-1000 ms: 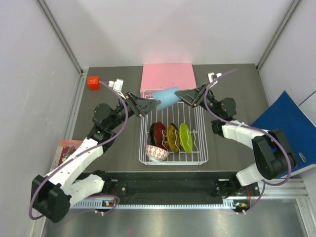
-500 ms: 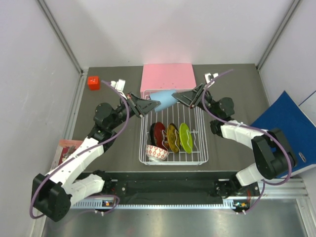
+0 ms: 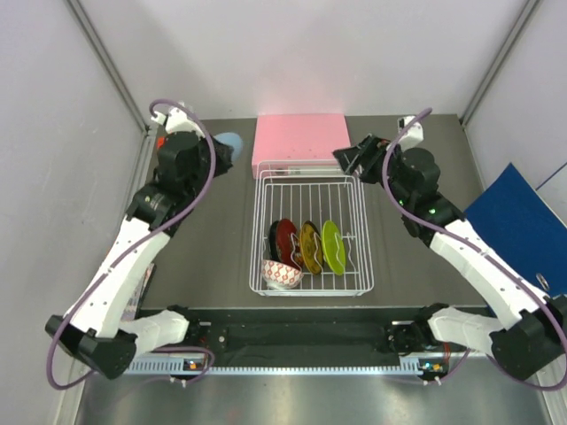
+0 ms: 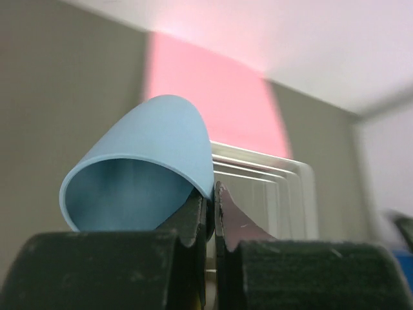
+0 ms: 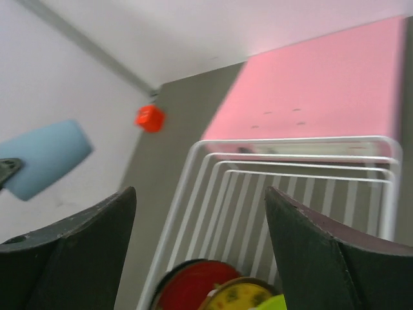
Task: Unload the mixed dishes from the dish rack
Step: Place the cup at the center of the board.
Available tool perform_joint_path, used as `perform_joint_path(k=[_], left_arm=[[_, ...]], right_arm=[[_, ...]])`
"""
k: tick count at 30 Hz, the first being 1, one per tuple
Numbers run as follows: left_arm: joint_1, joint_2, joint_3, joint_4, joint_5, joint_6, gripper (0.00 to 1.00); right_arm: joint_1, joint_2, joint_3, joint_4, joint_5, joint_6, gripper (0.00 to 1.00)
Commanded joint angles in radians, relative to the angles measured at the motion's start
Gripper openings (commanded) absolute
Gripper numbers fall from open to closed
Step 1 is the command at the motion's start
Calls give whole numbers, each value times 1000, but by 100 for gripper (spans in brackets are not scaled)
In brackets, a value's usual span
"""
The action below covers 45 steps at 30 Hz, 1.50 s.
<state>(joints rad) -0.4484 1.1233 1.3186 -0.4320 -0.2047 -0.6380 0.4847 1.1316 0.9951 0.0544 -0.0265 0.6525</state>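
Near the tabletop's (image 3: 204,248) far left corner, our left end effector (image 4: 213,194) pinches the blue cup (image 4: 155,139) by its rim; our right end effector (image 5: 199,200) hangs spread over the rack (image 5: 290,140).

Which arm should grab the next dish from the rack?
Right: the right pincer is open and empty by the far corner of the dish rack, while the left pincer is shut on the light blue cup.
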Motion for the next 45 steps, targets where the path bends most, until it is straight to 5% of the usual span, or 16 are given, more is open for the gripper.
perform_joint_path(k=[1,9,18,32,37,39,43,45], left_arm=[[95,140,91,-313,-340,92,0],[289,462,168,-372,-282,29,0],[441,567,84,-189,-179,49,0],[580,865,277,-277,-42,47,0],[580,846,271,-272,-35,44,28],[580,833,274,-274,-35,46,29],[580,813,283,-283,-10,40,0],[580,802,281,-289,-7,31,0]], right_arm=[[17,-56,10,-257,263,-139,79],[34,-82,-32,-297,278,-191,78],[80,-93,-13,-415,448,-249,75],[92,-93,-9,-439,487,-241,76],[92,-79,-18,-432,481,-234,76],[91,-70,-16,-429,474,-232,76],[92,-59,-9,-430,465,-232,76],[94,-61,-10,-427,465,-232,75]])
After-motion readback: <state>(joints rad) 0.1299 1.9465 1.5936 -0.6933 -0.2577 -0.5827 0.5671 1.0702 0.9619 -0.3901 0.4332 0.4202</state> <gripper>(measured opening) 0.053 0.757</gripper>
